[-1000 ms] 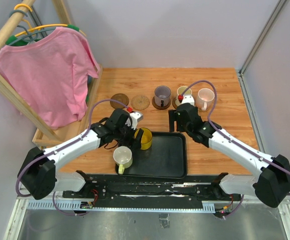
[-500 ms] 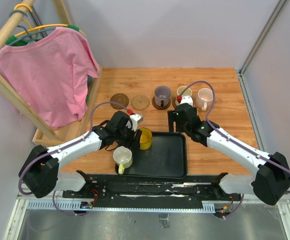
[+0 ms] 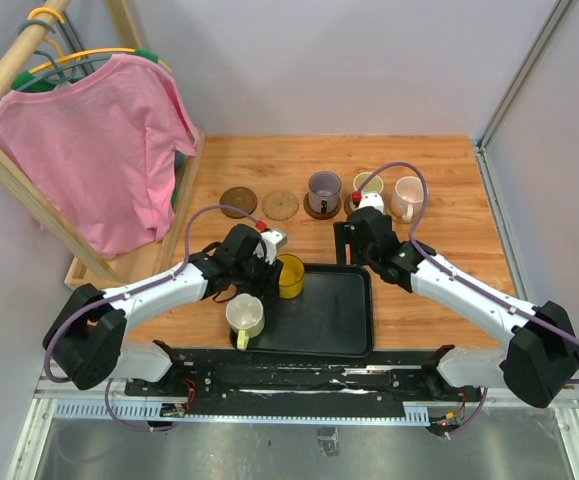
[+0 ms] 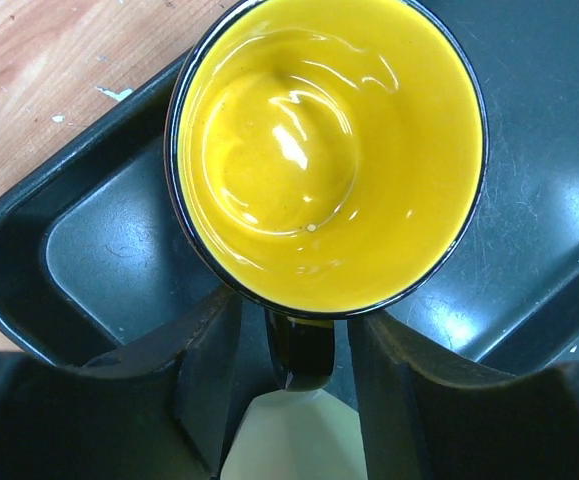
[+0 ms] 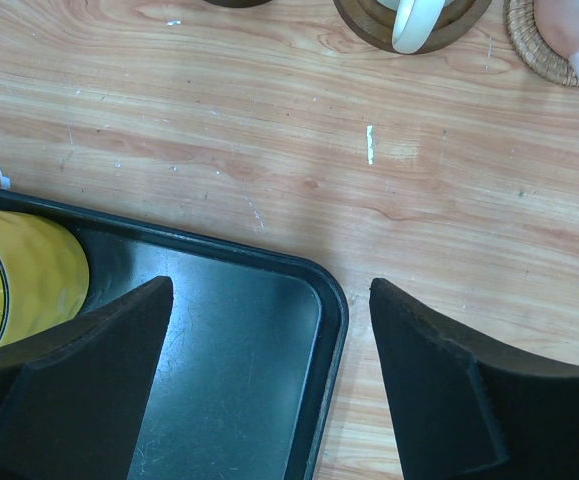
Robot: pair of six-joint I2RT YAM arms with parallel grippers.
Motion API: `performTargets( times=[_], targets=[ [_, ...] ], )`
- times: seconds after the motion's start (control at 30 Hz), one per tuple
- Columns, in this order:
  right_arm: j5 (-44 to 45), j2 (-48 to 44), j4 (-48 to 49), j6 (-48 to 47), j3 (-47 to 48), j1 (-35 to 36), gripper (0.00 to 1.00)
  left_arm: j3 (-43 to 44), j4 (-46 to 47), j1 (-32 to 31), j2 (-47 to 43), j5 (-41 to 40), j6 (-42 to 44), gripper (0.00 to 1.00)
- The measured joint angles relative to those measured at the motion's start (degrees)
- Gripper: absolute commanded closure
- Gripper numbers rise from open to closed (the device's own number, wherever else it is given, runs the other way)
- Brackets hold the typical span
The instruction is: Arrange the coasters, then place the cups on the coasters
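The yellow mug [image 4: 329,150] is seen upright in the far-left corner of the tray [image 3: 334,310], close against the tray wall. Its handle [image 4: 299,355] is turned toward the left gripper [image 4: 294,335]. The handle is flanked by that gripper's fingers, which are partly open with a thin gap showing on each side, so nothing is judged to be held yet. The right gripper [image 5: 269,385] is spread wide and empty above the tray's far-right corner. Three cups are already set on coasters at the far side of the table. A brown coaster [image 3: 239,200] and a tan coaster [image 3: 281,205] lie bare at the left end of that row. A white mug [image 3: 246,315] is seen at the tray's near-left corner, near the left arm.

Several failures can be expected from here. The handle is narrow and glossy. If it is pinched off-centre, the mug may be swung about the grip and tipped or dropped once it is raised. If the mug is dragged rather than lifted clear, its base may be caught on the tray wall and the tray shifted with it. The white mug may be knocked by the arm as it is drawn back. At the tan coaster, the grey mug [image 3: 324,188] just beside it may be bumped, or the light coaster pushed aside by an uneven set-down.
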Motion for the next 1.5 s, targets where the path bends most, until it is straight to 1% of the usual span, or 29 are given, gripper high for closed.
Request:
performTargets(
  times=[0.1, 0.2, 0.27, 0.37, 0.43, 0.47, 0.63, 1.1, 1.3, 1.5],
  targets=[
    [0.0, 0.0, 0.0, 0.0, 0.0, 0.0, 0.19, -0.15, 0.48, -0.02, 0.55, 0.04, 0.02, 0.57],
    [0.0, 0.0, 0.0, 0.0, 0.0, 0.0, 0.19, -0.2, 0.74, -0.02, 1.09, 0.13, 0.02, 0.58],
    [0.0, 0.0, 0.0, 0.0, 0.0, 0.0, 0.19, -0.2, 0.92, -0.02, 1.42, 0.31, 0.04, 0.63],
    [0.0, 0.0, 0.0, 0.0, 0.0, 0.0, 0.19, -0.2, 1.09, -0.09, 2.12, 0.7, 0.15, 0.79],
    [0.0, 0.0, 0.0, 0.0, 0.0, 0.0, 0.19, -0.2, 1.22, -0.13, 2.34, 1.33, 0.44, 0.98],
    [0.0, 0.0, 0.0, 0.0, 0.0, 0.0, 0.19, -0.2, 1.55, -0.31, 2.32, 1.51, 0.98, 0.99],
    [0.0, 0.0, 0.02, 0.0, 0.0, 0.0, 0.19, -0.17, 2.91, -0.5, 2.6, 1.51, 1.18, 0.99],
    [0.02, -0.57, 0.04, 0.0, 0.0, 0.0, 0.19, -0.07, 2.54, -0.66, 1.9, 0.35, 0.87, 1.0],
    [0.33, -2.29, 0.44, 0.0, -0.28, 0.0, 0.19, 2.36, 0.22, -0.81, 0.15, -2.47, -0.72, 0.99],
    [1.2, -3.3, 0.63, -0.02, -1.07, 0.0, 0.19, 8.31, 0.44, -0.7, -1.22, -10.56, -1.75, 0.99]
  ],
)
